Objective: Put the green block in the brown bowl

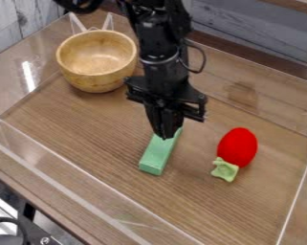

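My gripper (167, 127) points straight down over the far end of the green block (159, 153), fingers drawn close together at its top edge. The brown bowl (96, 59) sits well apart at the table's (79, 144) back left; a red strawberry toy (236, 145) lies right of the block.

The black robot arm reaches down from the top centre, wrist vertical, its claw (166, 125) pointing straight down, the dark fingers drawn nearly together.

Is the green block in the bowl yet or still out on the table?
Out. The green block lies on the table, below the gripper; the bowl sits apart and looks empty.
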{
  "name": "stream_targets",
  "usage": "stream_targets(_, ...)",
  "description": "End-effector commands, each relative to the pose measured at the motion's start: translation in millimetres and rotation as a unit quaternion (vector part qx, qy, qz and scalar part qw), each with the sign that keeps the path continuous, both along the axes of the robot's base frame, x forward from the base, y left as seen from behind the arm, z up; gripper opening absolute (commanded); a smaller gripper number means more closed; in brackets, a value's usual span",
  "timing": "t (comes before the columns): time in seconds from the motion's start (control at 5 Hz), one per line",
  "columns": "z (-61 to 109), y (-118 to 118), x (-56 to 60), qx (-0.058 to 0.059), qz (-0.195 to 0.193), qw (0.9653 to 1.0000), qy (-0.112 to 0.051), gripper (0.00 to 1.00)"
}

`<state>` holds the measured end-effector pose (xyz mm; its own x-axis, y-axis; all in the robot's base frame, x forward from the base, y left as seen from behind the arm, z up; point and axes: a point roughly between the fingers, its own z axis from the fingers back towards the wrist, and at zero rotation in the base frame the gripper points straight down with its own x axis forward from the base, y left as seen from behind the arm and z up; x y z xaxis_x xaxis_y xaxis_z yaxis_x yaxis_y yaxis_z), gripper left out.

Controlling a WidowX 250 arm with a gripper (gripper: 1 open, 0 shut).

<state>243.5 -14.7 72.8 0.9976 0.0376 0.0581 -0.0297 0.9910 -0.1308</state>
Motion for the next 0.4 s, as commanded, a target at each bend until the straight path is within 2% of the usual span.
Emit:
stream_targets(0.0, 21.3, 9.2, 6.8, 0.003, 0.008, 0.9995, -0.031, 1.00)
stream_targets(0.2, 5.3, 13.3, 6.9, 0.005, 0.032, 0.9991, -0.028, 0.00)
